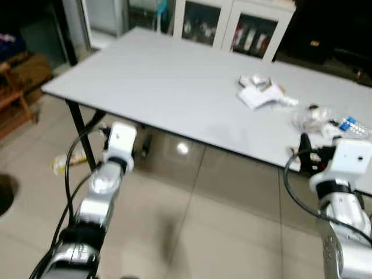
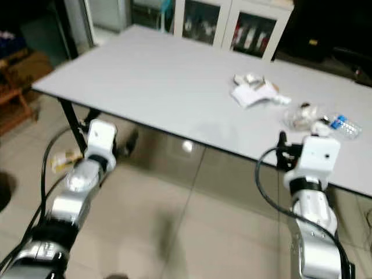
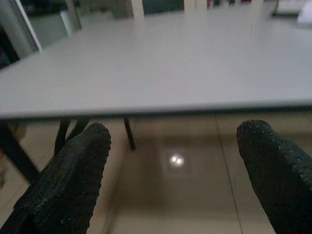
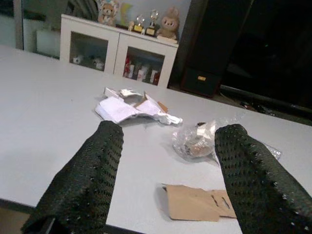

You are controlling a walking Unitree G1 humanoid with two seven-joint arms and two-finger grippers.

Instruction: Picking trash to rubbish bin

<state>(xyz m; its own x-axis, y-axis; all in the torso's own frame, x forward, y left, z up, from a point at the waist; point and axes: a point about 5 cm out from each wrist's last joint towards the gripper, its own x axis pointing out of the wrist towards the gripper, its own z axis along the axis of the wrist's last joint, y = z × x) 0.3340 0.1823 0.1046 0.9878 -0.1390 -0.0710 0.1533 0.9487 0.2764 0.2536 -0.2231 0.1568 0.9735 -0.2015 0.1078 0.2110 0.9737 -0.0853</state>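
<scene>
Trash was seen on the grey table (image 1: 174,87), untouched by either gripper.

Crumpled paper (image 1: 258,93) and a clear plastic bag (image 1: 314,119) were found at right of frame, brown cardboard (image 4: 195,202) nearest the edge. The right gripper (image 4: 165,180) was held spread before them; the left gripper (image 3: 173,170) was held parted in front of the table edge.

Item: grey table (image 1: 174,93) before me, black legs, standing on a tiled floor (image 1: 192,232).
On it, toward my right: crumpled white paper (image 1: 258,93); beside that a clear plastic wrapper (image 4: 197,141) and a plastic bottle with blue label (image 1: 349,125); a flat piece of brown cardboard (image 4: 197,202) at the near edge. On the floor under the left end, a yellowish scrap (image 1: 61,164).
</scene>
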